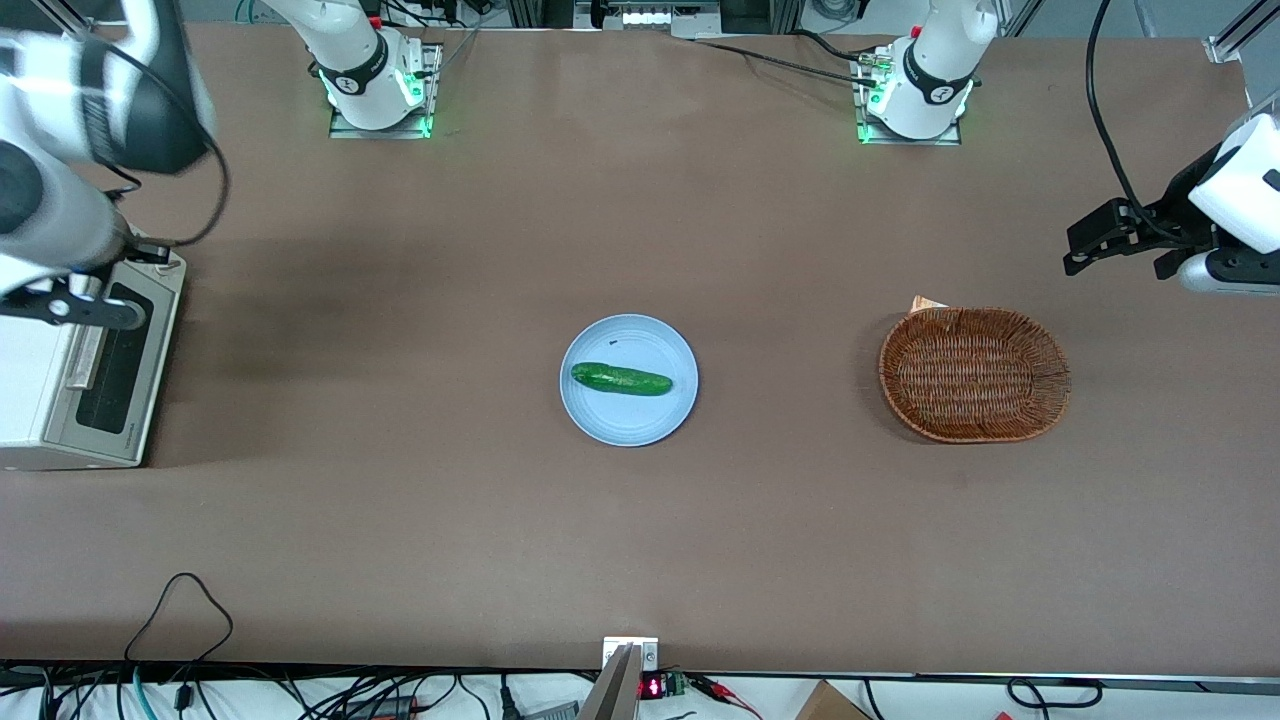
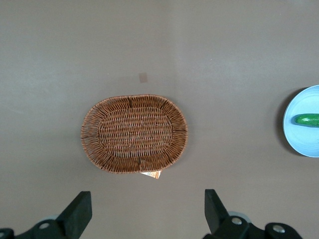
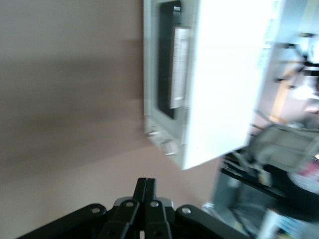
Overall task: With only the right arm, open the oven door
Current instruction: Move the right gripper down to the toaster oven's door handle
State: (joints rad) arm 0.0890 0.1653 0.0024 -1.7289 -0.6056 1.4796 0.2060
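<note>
My oven door (image 1: 112, 370), grey frame, dark glass, silver bar handle (image 1: 88, 356), sits shut on the white toaster oven at my end of the worktop. My right arm (image 1: 60, 150) hangs over it, my gripper (image 3: 146, 191) with jaws pressed together.

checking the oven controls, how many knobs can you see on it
2, side by side on the oven front just past one end of the door; more may be hidden. The gripper, fingers shut, hangs above the table near them.
</note>
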